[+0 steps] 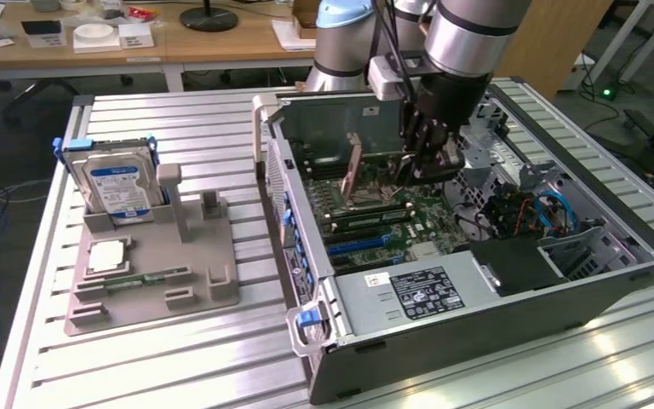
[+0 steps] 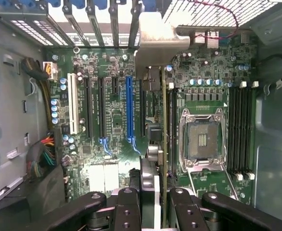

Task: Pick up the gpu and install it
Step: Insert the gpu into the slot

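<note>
The gripper (image 2: 153, 190) is clamped on the gpu (image 2: 156, 96), holding it edge-on inside the open computer case (image 1: 509, 332). The card hangs just above the motherboard (image 2: 112, 125), between the blue expansion slot (image 2: 129, 108) and the CPU socket (image 2: 202, 139). Its silver bracket (image 2: 153, 43) points toward the rear slot openings (image 2: 97, 14). The card looks light and stiff but fragile, a thin board with exposed parts. The fingers (image 2: 127, 207) pinch its flat faces at the end away from the bracket, which seems a sound hold.
</note>
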You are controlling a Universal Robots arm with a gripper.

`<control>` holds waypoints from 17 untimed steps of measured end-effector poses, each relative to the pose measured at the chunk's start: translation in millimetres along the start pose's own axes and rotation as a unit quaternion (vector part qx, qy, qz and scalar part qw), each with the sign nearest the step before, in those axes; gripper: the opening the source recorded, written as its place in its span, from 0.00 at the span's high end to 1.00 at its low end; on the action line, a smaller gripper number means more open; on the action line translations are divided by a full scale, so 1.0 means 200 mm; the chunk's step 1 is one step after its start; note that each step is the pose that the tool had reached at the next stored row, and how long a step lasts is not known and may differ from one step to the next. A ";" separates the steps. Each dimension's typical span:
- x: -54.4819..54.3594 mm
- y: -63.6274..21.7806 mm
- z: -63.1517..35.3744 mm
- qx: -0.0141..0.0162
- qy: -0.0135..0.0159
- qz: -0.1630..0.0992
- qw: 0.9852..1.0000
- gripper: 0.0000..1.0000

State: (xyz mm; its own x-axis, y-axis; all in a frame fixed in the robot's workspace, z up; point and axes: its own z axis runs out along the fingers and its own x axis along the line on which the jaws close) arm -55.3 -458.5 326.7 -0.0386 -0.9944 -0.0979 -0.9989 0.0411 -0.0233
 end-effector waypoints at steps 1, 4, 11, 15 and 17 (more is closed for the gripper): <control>0.00 0.000 0.002 0.000 0.000 0.000 1.000 0.72; 0.00 0.001 0.006 0.000 -0.001 0.000 1.000 0.72; 0.00 0.036 0.018 0.000 -0.001 0.002 1.000 0.72; 0.01 0.046 0.050 0.000 -0.001 0.002 1.000 0.72; 0.01 0.048 0.068 0.000 -0.001 0.002 1.000 0.72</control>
State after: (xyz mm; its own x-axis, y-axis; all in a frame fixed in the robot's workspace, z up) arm -64.6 -458.5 312.7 -0.0435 -0.9940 -0.1003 -0.9987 0.0461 -0.0231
